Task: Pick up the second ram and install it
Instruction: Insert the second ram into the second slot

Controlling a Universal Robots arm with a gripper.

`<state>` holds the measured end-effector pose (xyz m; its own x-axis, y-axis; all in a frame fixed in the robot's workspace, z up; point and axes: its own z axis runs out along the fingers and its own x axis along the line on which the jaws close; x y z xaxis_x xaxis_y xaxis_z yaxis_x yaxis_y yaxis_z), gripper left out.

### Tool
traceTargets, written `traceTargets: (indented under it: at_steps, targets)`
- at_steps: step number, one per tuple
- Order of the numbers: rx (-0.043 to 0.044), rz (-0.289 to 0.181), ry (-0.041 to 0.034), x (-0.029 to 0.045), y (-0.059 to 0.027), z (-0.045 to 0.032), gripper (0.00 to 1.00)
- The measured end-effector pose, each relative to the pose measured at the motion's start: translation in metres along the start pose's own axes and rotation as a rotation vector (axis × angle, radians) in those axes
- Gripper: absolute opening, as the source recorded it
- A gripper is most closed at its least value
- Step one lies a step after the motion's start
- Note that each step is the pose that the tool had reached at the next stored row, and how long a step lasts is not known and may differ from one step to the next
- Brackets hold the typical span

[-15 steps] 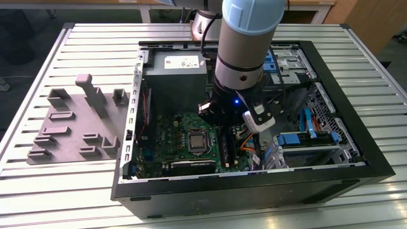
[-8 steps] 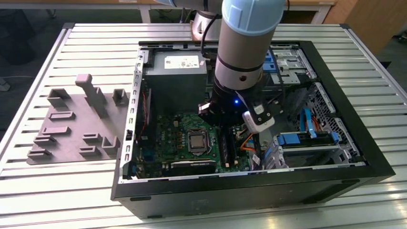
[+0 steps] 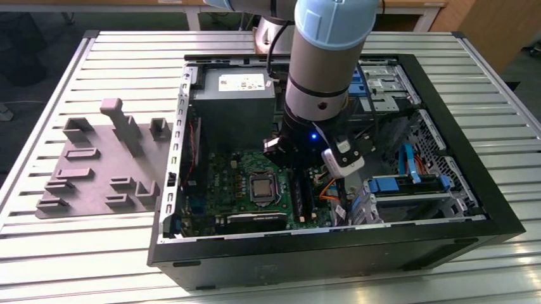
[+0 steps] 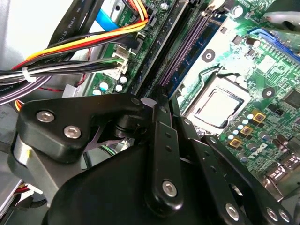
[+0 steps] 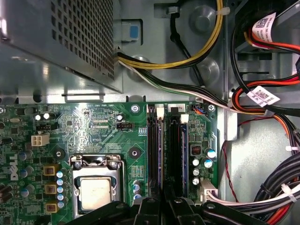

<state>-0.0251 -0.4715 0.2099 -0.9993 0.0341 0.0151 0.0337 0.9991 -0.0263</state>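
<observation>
Ram (image 5: 183,154) seemingly upright in slot, gripper (image 5: 165,199) pinching its edge beside cables (image 5: 262,197).

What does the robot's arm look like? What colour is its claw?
The arm is a fat round tube, silvery grey with a pale blue cap on its joint. A tiny blue light glows low near its wrist, and a black cable runs alongside. The gripper is chunky black metal links held by shiny silver screws.

We take this for a robotics lab or assembly test cell. At the center of the exterior view an open desktop computer case (image 3: 473,209) lies on a ribbed aluminium-profile surface (image 3: 127,57), a grey moulded fixture plate (image 3: 101,171) sits at the left, and an industrial robot arm (image 3: 325,57) reaches down from the top, with wooden furniture (image 3: 498,25) at the upper right.
</observation>
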Motion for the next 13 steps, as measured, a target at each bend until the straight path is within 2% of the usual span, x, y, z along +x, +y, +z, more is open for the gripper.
traceTargets:
  at_steps: [13]
  targets:
    - [0.0016,-0.001,0.0007,-0.0003,0.0,-0.0005,0.14]
